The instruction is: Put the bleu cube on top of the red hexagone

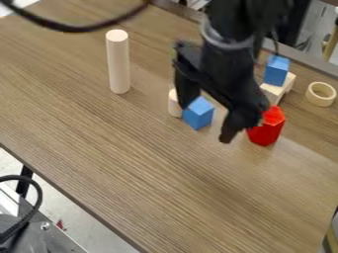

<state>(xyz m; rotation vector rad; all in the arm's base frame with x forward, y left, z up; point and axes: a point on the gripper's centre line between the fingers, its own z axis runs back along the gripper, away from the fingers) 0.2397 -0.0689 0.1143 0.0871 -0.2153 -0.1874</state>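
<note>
Where the black gripper (208, 119) hangs over the table (151, 173), its two fingers are spread, nothing pinched. Blue cube (200, 114) is on the tabletop, seen in the gap between the fingertips, closer to the left one, which overlaps its far-left corner. Can't tell if they touch. Red hexagon (267, 129) stands upright just right of the right finger, partly behind the gripper; bare top.

Shapes and materials: cube is smooth, matte, flat-faced, crisp edges. Hexagon is a solid prism, faces smooth with a slight sheen. Short pale cylinder (174, 105), plain wood look, just left of the cube, partly covered by the left finger. Tall slim dowel (119, 64), same pale finish, upright at far left. Far right: second blue cube (276, 70) on a pale wood block (273, 93), plus a smooth round ring (310, 94) beside it. Tabletop is brown, with streaky wood grain.
</note>
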